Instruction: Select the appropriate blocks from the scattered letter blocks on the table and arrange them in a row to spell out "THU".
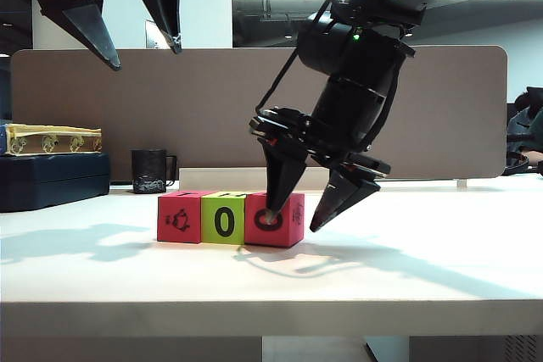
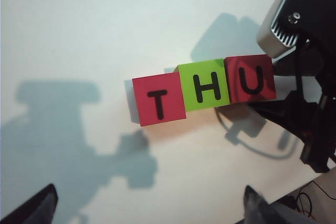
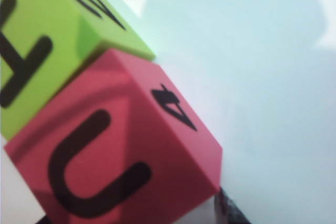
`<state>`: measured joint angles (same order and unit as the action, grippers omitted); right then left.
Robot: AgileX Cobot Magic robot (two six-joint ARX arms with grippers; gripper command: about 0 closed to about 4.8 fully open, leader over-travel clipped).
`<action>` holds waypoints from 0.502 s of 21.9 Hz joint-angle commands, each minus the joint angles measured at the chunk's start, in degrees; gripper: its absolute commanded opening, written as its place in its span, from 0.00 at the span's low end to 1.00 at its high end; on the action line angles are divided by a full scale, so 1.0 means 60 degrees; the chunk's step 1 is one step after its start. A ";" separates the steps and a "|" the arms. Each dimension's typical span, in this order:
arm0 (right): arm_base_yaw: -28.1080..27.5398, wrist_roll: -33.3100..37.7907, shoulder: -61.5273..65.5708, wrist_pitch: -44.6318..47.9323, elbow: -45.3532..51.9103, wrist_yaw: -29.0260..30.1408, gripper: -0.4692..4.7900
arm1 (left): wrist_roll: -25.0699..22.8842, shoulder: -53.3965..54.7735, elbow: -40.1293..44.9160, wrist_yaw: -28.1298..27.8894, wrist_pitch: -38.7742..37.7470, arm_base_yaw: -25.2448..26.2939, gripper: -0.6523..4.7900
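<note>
**A:** Where are the blocks?

**B:** All three sit in one row on the table [image 1: 441, 269], sides touching, a little left of centre in the exterior view. From the left wrist camera their tops read T, H, U: the T block [image 2: 158, 99] is pinkish-red, the H block [image 2: 203, 84] lime-green, the U block [image 2: 251, 78] pinkish-red.

**A:** And from the front?

**B:** The T block [image 1: 179, 217] shows a small black picture on its front face, the H block [image 1: 224, 219] a "0", and the U block [image 1: 274, 219] a round black mark partly hidden behind a finger.

**A:** What about the right gripper?

**B:** The right gripper [image 1: 307, 218] is down at the U block with its fingers spread. One fingertip [image 1: 276, 201] hangs in front of the block's front face; the other [image 1: 335, 203] is off to the block's right, clear of it. Whether the near tip touches the face, I cannot tell. It is clamped on nothing.

**A:** Its wrist camera?

**B:** Very close in: the U block [image 3: 113, 156] fills the view, a "4" on its side face, the green H block [image 3: 47, 40] pressed against it.

**A:** The left gripper?

**B:** The left gripper [image 1: 136, 27] hangs high above the table at the upper left, well apart from the row, fingers wide and empty. In its own view only the two dark tips show, one fingertip [image 2: 34, 208] at each lower corner.

**A:** Anything else?

**B:** A dark mug [image 1: 151, 171] and a dark case [image 1: 51, 180] stand at the back left.
</note>
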<state>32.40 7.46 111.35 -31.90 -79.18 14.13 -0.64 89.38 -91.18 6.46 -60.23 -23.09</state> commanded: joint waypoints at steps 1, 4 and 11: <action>0.0015 0.0011 -0.0033 0.0131 -0.0047 -0.0007 0.67 | -0.0157 -0.0066 -0.0007 0.0033 0.0047 -0.0011 1.00; 0.0018 0.0011 -0.0109 -0.0073 -0.0055 0.0164 0.67 | -0.0197 -0.0066 -0.0007 0.0025 0.0051 -0.0004 1.00; 0.0004 -0.0029 -0.0918 -0.0397 -0.0055 -0.0036 0.67 | -0.0255 -0.0066 -0.0007 0.0033 0.0102 -0.0004 1.00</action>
<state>32.40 7.44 106.72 -35.33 -79.13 14.72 -1.83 89.38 -91.18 6.46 -60.23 -23.07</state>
